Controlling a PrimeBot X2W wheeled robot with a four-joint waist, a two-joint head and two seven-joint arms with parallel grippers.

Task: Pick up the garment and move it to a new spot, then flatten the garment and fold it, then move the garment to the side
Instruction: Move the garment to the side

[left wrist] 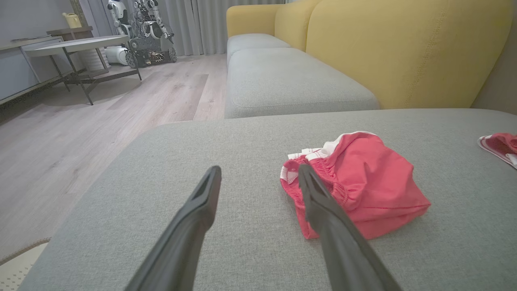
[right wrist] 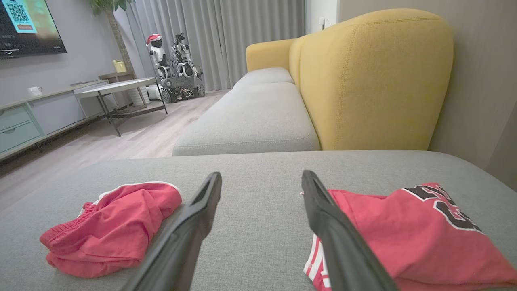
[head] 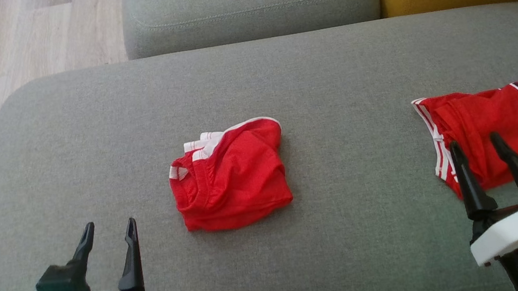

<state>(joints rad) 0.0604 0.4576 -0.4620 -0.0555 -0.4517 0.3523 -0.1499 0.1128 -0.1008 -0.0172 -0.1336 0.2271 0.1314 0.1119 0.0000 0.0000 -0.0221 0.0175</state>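
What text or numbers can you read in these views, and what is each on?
"2": black digit on the red jersey; likely, since the print is folded and the next digit is cut off.
QR code on the wall screen: no words; the small lines below it are too blurred to read.
On the red shorts: no text seen.

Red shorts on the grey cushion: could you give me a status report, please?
Left gripper and right gripper open, empty. Red shorts crumpled at centre, untouched. Red jersey lies apart, by right gripper.
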